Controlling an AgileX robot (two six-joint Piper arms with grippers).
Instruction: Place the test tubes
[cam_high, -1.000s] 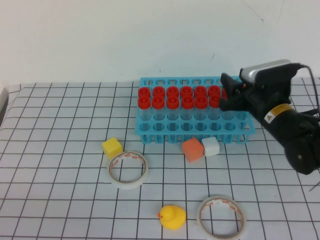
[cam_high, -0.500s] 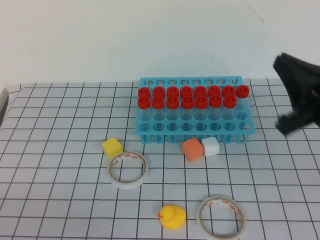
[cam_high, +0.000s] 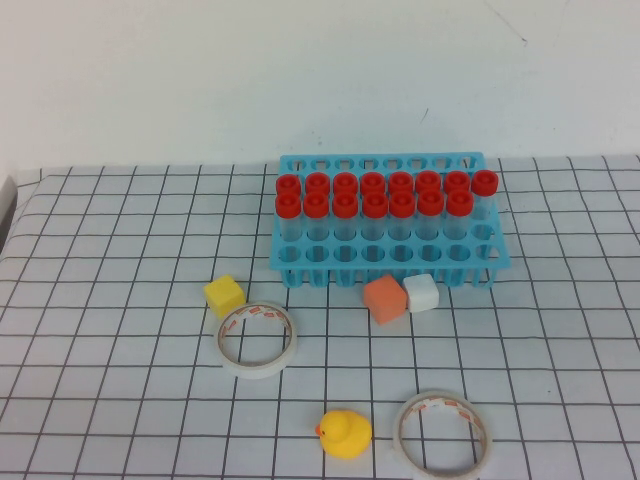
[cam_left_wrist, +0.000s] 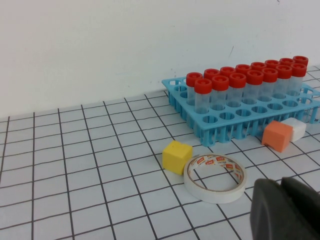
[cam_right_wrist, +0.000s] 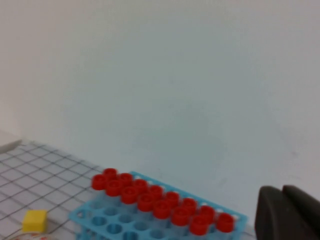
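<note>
Red-capped test tubes (cam_high: 374, 205) stand upright, caps up, in the two middle rows of the blue rack (cam_high: 390, 268), whose holes hold them steady; the front holes are free. The left hand (cam_left_wrist: 280, 200) hangs low over the table (cam_high: 120, 300), in front of the rack and to its left, closed on nothing. The right hand (cam_right_wrist: 281, 205) hangs raised off the rack's right end, likewise closed and empty, probably because no loose tube lies near the rack.

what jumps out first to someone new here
A blue rack of red-capped test tubes stands at the back of the table; a yellow duck sits near the front edge. The left gripper and right gripper, jaws shut, show only in their own wrist views.
</note>
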